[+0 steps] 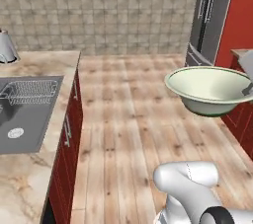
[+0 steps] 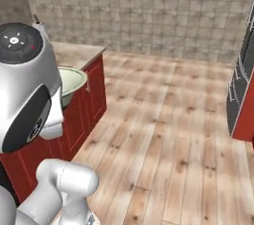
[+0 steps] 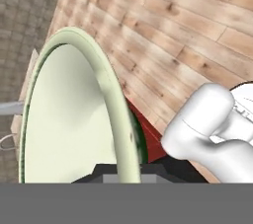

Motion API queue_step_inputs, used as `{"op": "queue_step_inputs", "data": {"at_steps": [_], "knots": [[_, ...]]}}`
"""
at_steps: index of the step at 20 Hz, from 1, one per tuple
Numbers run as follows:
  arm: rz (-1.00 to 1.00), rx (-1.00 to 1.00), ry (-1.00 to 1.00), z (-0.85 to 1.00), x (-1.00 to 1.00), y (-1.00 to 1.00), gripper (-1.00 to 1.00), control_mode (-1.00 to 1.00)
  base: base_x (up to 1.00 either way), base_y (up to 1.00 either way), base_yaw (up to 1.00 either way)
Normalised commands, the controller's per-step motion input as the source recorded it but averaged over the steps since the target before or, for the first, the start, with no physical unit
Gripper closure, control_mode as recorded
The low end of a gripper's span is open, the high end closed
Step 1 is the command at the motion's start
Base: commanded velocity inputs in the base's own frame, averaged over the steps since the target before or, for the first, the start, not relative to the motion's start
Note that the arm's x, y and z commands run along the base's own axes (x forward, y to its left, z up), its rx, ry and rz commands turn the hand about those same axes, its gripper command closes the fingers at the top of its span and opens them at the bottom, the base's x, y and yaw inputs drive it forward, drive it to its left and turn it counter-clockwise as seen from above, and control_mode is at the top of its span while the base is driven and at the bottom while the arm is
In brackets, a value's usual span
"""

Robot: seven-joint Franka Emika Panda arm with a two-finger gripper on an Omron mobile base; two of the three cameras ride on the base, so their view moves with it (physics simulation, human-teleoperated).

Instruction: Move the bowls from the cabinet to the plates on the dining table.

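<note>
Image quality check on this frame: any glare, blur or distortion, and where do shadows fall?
Left base view: even rendered light, soft overall, and the cream bowl has a shaded underside. Right base view: pale light patches on the wooden floor, while the arm blocks most of the bowl. Hand view: the bowl rim looms stretched by closeness; no glare.

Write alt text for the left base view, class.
A cream-white bowl with a dark green foot hangs in the air over a wooden floor, level and empty. At left runs a marble counter with a steel sink.
</note>
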Motion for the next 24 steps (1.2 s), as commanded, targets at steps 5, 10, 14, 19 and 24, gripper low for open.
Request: {"op": "queue_step_inputs", "data": {"at_steps": [5, 10, 14, 19, 24], "knots": [[0.00, 0.00, 0.00, 0.00, 0.00, 0.00, 1.00, 1.00, 0.45, 0.02, 0.63], [0.00, 0.00, 0.00, 0.00, 0.00, 0.00, 1.00, 1.00, 0.21, 0.00, 0.68], [0.00, 0.00, 0.00, 0.00, 0.00, 0.00, 1.00, 1.00, 0.16, 0.00, 0.70], [0.00, 0.00, 0.00, 0.00, 0.00, 0.00, 1.00, 1.00, 0.11, 0.00, 0.70], [0.00, 0.00, 0.00, 0.00, 0.00, 0.00, 1.00, 1.00, 0.27, -0.15, 0.65]]}}
